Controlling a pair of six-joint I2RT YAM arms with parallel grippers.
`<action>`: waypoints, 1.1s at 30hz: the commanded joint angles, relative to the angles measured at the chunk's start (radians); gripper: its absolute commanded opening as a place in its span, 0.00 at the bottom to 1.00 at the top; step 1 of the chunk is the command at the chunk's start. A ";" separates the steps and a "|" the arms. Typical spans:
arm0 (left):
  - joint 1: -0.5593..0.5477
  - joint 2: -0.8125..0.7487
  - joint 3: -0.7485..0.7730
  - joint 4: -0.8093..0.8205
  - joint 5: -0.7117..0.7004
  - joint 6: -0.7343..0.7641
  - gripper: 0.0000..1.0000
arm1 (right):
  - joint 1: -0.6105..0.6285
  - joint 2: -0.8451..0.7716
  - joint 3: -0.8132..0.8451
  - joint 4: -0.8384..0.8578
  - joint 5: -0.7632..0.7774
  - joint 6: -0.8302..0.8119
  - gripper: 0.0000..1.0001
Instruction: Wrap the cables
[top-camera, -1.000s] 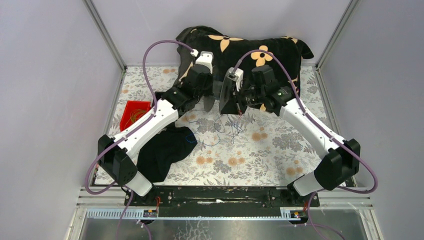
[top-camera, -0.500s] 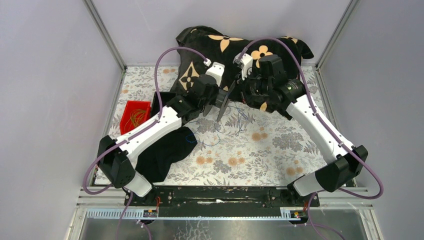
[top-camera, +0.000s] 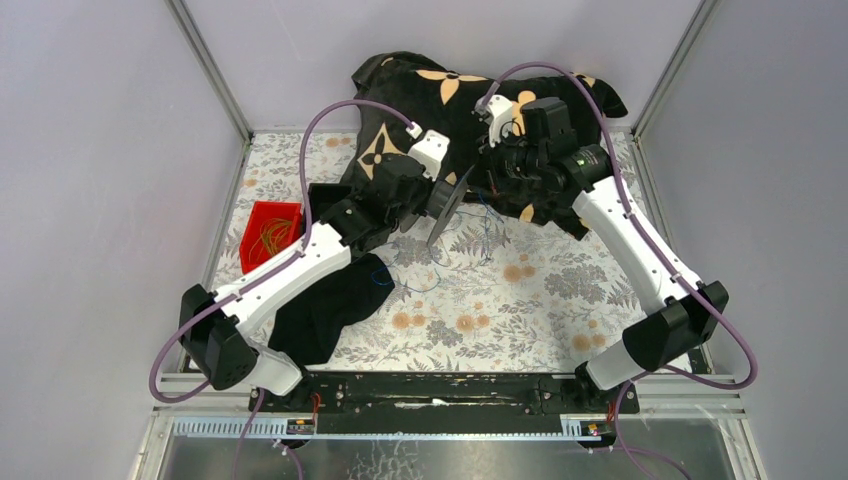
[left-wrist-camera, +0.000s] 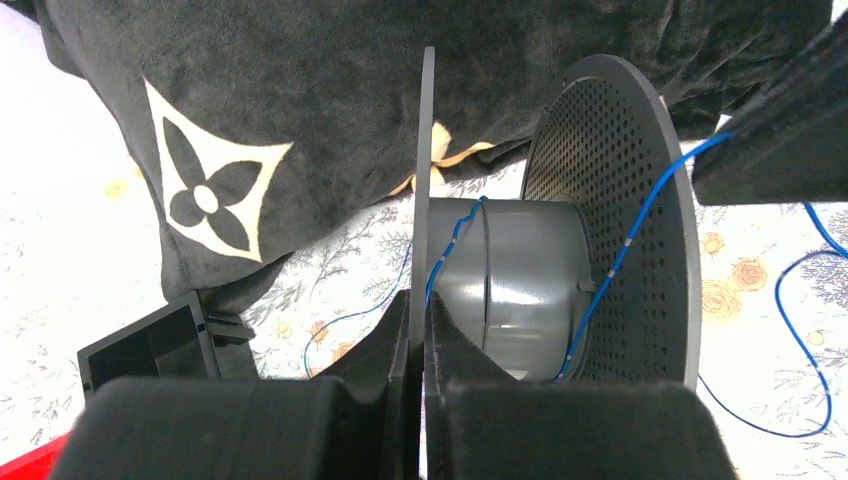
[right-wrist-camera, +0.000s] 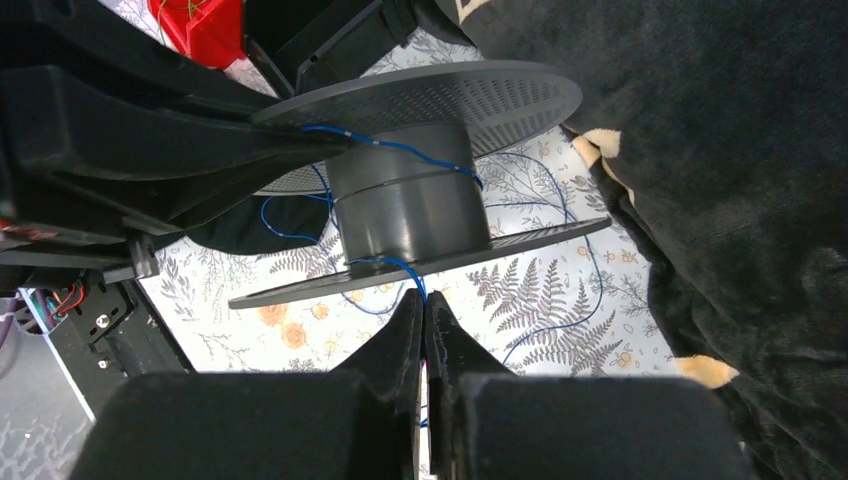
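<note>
red bin (top-camera: 280, 206) at left holds orange wires (top-camera: 270, 238); left gripper (left-wrist-camera: 418, 310) clamps spool (left-wrist-camera: 520, 280) flange, right gripper (right-wrist-camera: 422, 310) pinches cable (right-wrist-camera: 395, 261); floral table (top-camera: 520, 300), black cloth (top-camera: 420, 80) top centre, grey walls (top-camera: 100, 150).

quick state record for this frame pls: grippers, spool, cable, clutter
left gripper: shut on the edge of one flange of the spool
right gripper: shut, pinching the blue cable beside the spool
spool: held tilted off the table between the arms, core mostly bare
blue cable: a strand crosses core and flange; the rest lies loose on the table
clutter: red bin at left, flowered black cloth at back
</note>
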 joint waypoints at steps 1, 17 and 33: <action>-0.001 -0.059 -0.009 0.117 0.003 0.037 0.00 | -0.033 0.000 0.059 0.002 0.034 -0.021 0.03; 0.028 -0.105 0.008 0.091 0.061 -0.007 0.00 | -0.140 0.038 -0.033 0.031 -0.017 -0.035 0.13; 0.087 -0.131 0.033 0.067 0.129 -0.061 0.00 | -0.253 0.122 -0.080 0.038 -0.062 -0.065 0.30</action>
